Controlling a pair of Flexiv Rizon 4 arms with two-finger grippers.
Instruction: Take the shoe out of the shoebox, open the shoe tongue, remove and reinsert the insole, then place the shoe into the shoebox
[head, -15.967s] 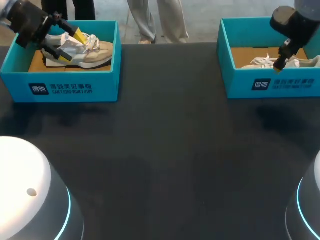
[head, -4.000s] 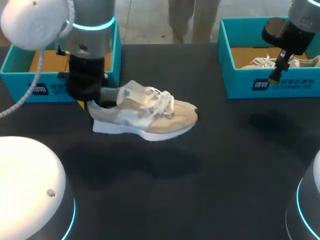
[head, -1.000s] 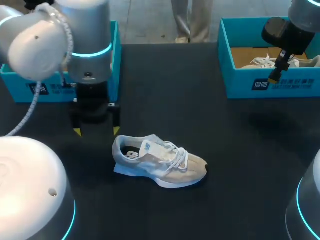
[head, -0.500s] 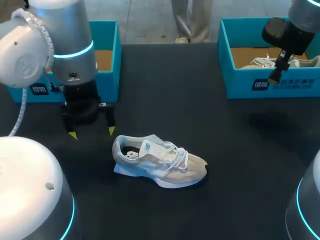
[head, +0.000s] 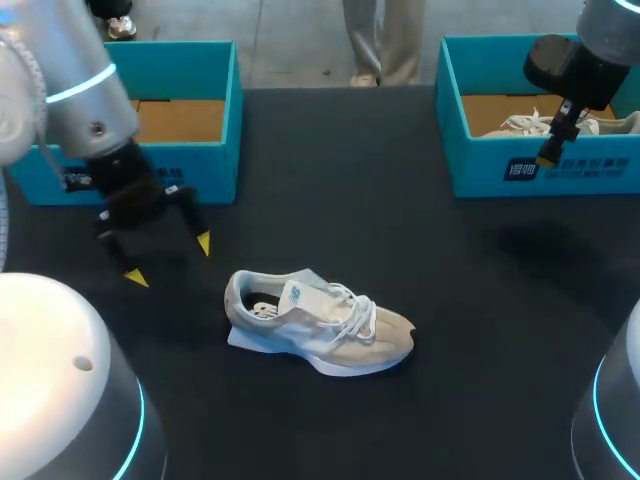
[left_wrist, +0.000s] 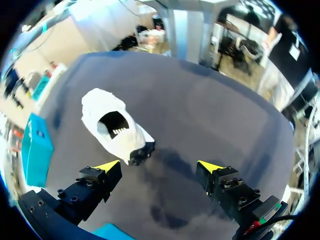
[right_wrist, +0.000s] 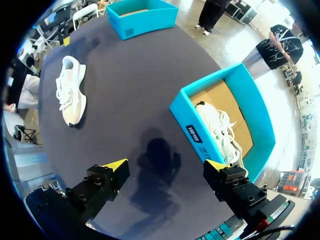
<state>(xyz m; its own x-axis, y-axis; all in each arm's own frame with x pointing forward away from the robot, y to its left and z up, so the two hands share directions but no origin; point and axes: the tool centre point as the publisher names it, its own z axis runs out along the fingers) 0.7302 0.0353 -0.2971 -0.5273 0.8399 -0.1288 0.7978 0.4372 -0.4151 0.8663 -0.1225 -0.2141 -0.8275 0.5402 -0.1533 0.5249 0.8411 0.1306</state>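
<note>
Wide apart and holding nothing, the left arm's jaws hover low over the dark surface. Their yellow fingertips are near the heel of the beige-and-white lace-up sneaker but do not touch it. The sneaker rests upright on its sole near the middle of the surface, well apart from the empty teal cardboard shoebox at the left rear. Out in the open like this, it is probably within reach of either arm. In the left wrist view its heel opening faces the jaws, a placing that suits working at the tongue and insole from behind. The right arm's jaws, likewise wide and empty, hang by the front wall of a second teal shoebox at the right rear, which holds a white shoe. There they appear to be parked clear of the work area until called on.
</note>
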